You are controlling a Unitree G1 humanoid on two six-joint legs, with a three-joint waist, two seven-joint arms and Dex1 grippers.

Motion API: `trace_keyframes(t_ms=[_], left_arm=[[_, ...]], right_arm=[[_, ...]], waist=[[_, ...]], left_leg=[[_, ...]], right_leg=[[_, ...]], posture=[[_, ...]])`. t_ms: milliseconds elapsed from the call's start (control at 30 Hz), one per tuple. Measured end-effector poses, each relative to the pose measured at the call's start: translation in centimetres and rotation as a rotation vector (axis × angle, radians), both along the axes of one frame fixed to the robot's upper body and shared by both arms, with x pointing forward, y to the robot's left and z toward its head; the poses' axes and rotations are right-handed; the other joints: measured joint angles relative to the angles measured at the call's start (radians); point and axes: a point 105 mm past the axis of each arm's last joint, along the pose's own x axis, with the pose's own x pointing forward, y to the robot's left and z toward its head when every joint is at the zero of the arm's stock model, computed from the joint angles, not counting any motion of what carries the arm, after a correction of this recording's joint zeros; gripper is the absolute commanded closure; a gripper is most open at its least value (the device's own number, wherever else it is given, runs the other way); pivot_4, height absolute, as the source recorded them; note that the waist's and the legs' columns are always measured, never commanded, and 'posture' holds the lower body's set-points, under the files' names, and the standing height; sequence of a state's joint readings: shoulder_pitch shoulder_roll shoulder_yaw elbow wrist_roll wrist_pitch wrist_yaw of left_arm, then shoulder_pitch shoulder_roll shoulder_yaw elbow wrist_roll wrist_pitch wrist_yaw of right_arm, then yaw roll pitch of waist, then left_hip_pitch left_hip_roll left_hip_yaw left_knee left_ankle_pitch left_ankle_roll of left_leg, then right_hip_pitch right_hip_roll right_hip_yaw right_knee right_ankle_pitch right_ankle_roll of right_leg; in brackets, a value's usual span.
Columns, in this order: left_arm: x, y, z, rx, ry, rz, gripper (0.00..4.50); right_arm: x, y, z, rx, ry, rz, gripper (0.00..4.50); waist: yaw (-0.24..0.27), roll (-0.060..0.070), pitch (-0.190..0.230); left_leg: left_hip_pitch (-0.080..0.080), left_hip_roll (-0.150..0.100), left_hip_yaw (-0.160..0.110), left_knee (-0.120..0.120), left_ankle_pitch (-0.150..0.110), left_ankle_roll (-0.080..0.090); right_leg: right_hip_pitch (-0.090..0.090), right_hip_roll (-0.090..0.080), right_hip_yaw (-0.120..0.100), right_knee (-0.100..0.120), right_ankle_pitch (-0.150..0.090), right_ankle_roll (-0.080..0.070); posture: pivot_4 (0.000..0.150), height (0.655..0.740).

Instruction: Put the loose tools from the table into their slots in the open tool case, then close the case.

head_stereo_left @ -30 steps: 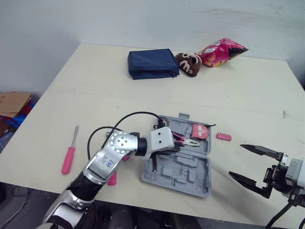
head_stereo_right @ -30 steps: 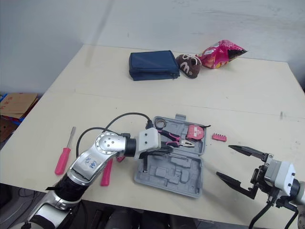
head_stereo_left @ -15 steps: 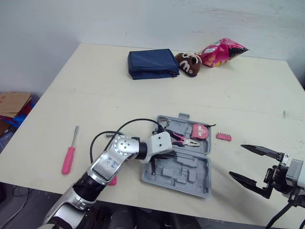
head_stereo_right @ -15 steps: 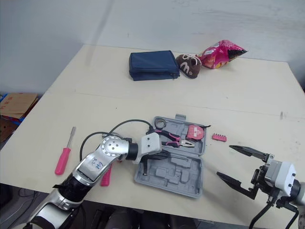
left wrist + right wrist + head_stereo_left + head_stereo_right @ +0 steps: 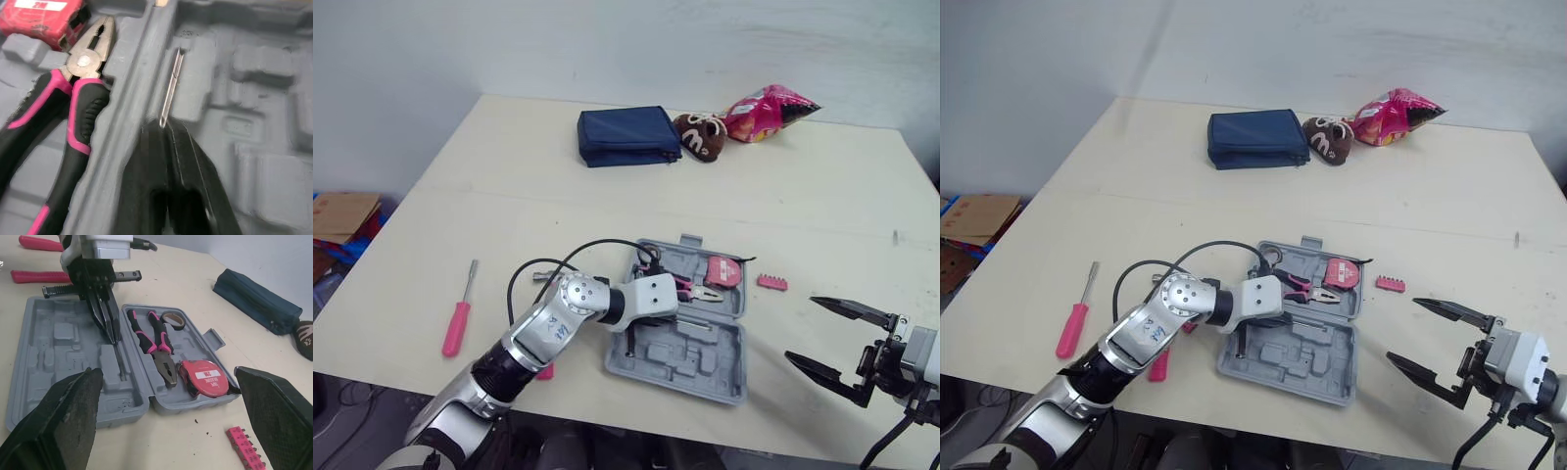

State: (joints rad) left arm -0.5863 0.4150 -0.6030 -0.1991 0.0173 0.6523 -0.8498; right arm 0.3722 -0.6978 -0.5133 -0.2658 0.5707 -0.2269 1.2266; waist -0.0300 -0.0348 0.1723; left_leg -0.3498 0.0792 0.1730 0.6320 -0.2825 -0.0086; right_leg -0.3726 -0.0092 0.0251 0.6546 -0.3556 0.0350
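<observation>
On table (image 5: 509,196): thin rod (image 5: 171,83) in left gripper (image 5: 164,128)

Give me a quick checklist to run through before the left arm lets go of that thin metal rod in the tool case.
1. Left gripper shut on the metal rod: ok.
2. Rod lined up along a groove in the tool case: ok.
3. Rod fully seated in that groove: cannot tell.
4. Rod apart from the pliers, which lie across a ridge in the other half: ok.
5. Right gripper open and off to the side of the case: ok.
6. All loose tools stowed: not ok; the pink screwdriver and the pink bit holder lie on the table.
</observation>
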Motion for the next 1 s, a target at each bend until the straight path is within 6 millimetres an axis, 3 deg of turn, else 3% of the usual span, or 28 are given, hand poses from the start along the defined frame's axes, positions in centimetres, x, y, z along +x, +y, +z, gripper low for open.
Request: trace_keyframes(t_ms=[100,167,267,367,400,467,600,700,867,933,1000], left_arm=[[0.1,0.1,-0.3,0.049,-0.011,-0.015,4.47],[0.1,0.3,-0.5,0.059,-0.009,-0.013,4.47],[0.1,0.4,-0.7,0.039,-0.007,-0.005,4.47],[0.0,0.4,-0.2,-0.094,-0.020,-0.009,4.47],[-0.4,0.9,0.4,-0.186,-0.041,-0.040,4.47],[-0.6,1.4,2.0,-0.271,-0.096,-0.087,4.47],[-2.2,6.0,5.5,-0.390,-0.128,-0.161,4.47],[-2.5,9.1,5.7,-0.405,-0.102,-0.103,4.47],[-1.6,16.0,6.0,-0.413,-0.138,0.183,2.28],[-1.0,20.0,6.3,-0.401,-0.190,0.340,1.31],[-1.5,25.2,6.0,-0.361,-0.220,0.521,0.35]], right_arm=[[0.2,0.1,0.2,-0.002,-0.019,0.001,0.00],[0.2,0.1,0.3,-0.002,-0.022,-0.001,0.00],[0.2,0.0,0.3,0.000,-0.022,-0.005,0.00],[0.4,-0.1,0.2,0.003,-0.023,-0.010,0.00],[0.3,-0.3,0.0,0.006,-0.012,-0.018,0.00],[0.3,-0.6,-0.1,0.007,-0.006,-0.027,0.00],[0.1,-1.5,0.0,-0.014,-0.005,-0.037,0.00],[0.1,-2.4,0.1,-0.031,-0.002,-0.049,0.00],[0.2,-4.8,0.2,-0.059,-0.008,-0.096,0.00],[0.1,-6.0,0.2,-0.070,-0.008,-0.128,0.00],[-0.2,-7.6,-0.3,-0.076,0.010,-0.169,0.00]], waist=[[-0.002,-0.003,-0.010],[-0.005,-0.004,-0.012],[-0.006,-0.003,-0.015],[-0.002,0.002,-0.015],[-0.001,0.006,-0.009],[0.001,0.004,-0.007],[-0.006,0.006,-0.006],[-0.005,0.008,-0.005],[-0.005,0.006,-0.003],[-0.006,0.006,-0.002],[-0.015,0.003,0.000]], left_leg=[[0.001,0.000,0.000,-0.002,-0.001,-0.001],[0.011,0.000,0.000,-0.006,-0.002,-0.002],[0.015,0.000,-0.001,-0.010,-0.003,-0.002],[0.015,0.000,-0.002,-0.010,-0.001,0.000],[0.012,0.000,-0.002,-0.010,0.000,0.000],[0.004,0.000,-0.002,-0.010,0.001,-0.001],[-0.001,0.000,-0.001,-0.009,0.000,-0.007],[-0.002,0.000,-0.001,-0.009,-0.001,-0.007],[-0.003,0.000,-0.001,-0.009,-0.003,-0.003],[-0.002,0.000,-0.001,-0.009,-0.004,-0.002],[-0.002,0.000,-0.001,-0.011,-0.005,-0.002]], right_leg=[[0.005,0.000,0.000,-0.002,-0.001,-0.002],[0.015,0.000,0.000,-0.005,-0.002,-0.004],[0.019,0.000,0.000,-0.011,-0.011,-0.020],[0.014,0.000,0.000,-0.010,-0.009,-0.017],[0.010,0.001,0.000,-0.008,-0.003,-0.005],[0.001,0.001,0.000,-0.006,-0.002,-0.004],[-0.005,0.001,0.000,-0.004,-0.004,-0.004],[-0.005,0.001,0.000,-0.006,-0.005,-0.002],[-0.004,0.000,0.000,-0.009,-0.005,-0.002],[-0.004,0.000,0.000,-0.009,-0.005,-0.002],[-0.005,0.000,-0.001,-0.010,-0.005,-0.003]], posture=[[0.150,0.7400],[0.150,0.7400],[0.150,0.7400],[0.150,0.7400],[0.150,0.7400],[0.150,0.7400],[0.150,0.7400],[0.150,0.7400],[0.150,0.7400],[0.150,0.7400],[0.150,0.7400]])
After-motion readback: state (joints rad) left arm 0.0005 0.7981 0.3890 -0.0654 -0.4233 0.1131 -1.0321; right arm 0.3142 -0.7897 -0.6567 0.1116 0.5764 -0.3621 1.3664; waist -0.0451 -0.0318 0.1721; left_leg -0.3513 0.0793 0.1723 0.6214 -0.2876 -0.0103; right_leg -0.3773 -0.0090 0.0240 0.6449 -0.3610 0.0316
